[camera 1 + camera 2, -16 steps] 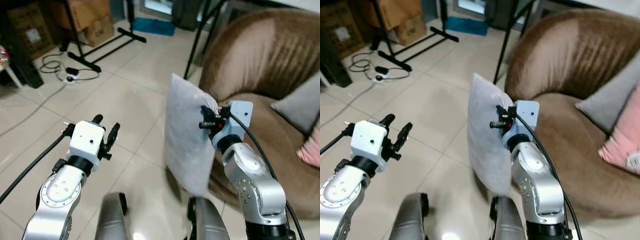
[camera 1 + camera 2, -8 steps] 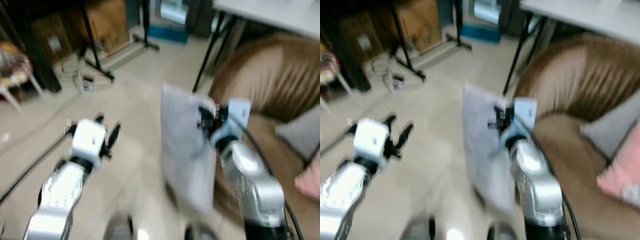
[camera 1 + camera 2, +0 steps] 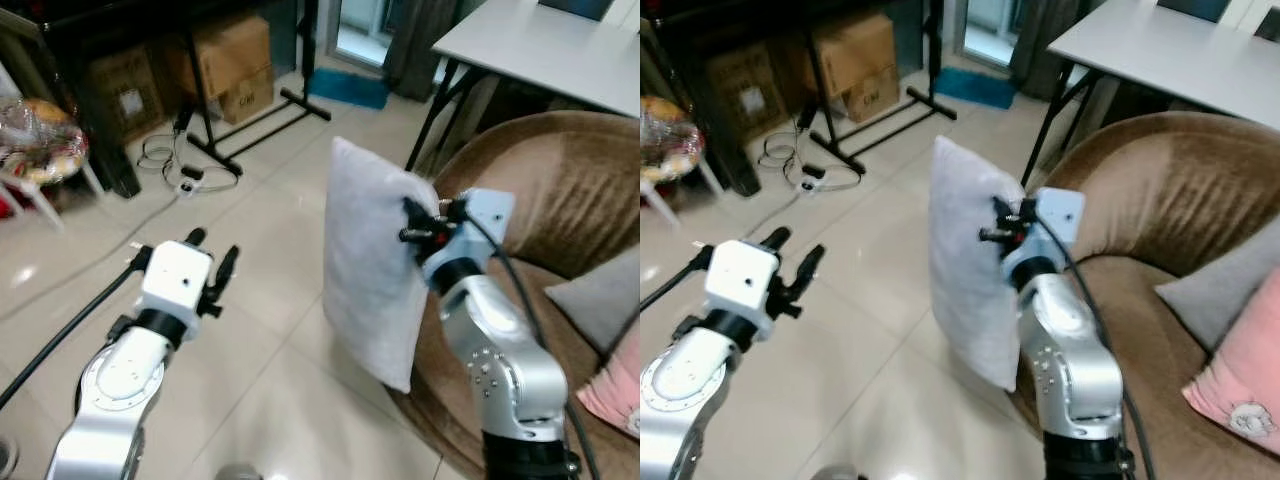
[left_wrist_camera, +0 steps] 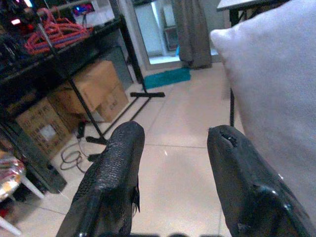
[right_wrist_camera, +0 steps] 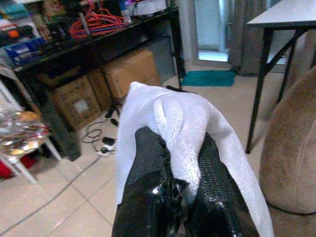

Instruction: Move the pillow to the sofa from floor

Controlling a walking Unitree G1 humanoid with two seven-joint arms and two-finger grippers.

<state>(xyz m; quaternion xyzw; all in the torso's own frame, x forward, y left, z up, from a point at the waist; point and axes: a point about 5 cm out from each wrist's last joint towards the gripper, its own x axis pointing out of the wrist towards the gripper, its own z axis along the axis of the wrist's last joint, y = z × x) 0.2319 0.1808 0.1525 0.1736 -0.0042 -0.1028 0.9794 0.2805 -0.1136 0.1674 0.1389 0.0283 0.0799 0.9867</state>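
A pale grey pillow (image 3: 372, 262) hangs upright off the floor, pinched at its upper right edge by my right gripper (image 3: 408, 222), which is shut on it. In the right wrist view the pillow's fabric (image 5: 182, 121) bulges between the two black fingers (image 5: 148, 163). The pillow's lower corner hangs just in front of the brown round sofa (image 3: 560, 200), to its left. My left gripper (image 3: 212, 262) is raised over the tiled floor to the pillow's left, open and holding nothing. The left wrist view has the pillow (image 4: 281, 89) beside the spread fingers (image 4: 118, 163).
A grey cushion (image 3: 1225, 290) and a pink cushion (image 3: 1240, 385) lie on the sofa seat. A white table (image 3: 545, 45) stands behind the sofa. Cardboard boxes (image 3: 235, 60), a black stand (image 3: 250, 110), cables (image 3: 165, 155) and a dark rack (image 5: 94, 44) line the far left.
The camera has tilted up, bringing more of the table into sight. My right gripper still holds the pillow, now carried a little higher beside the sofa. The left gripper stays open.
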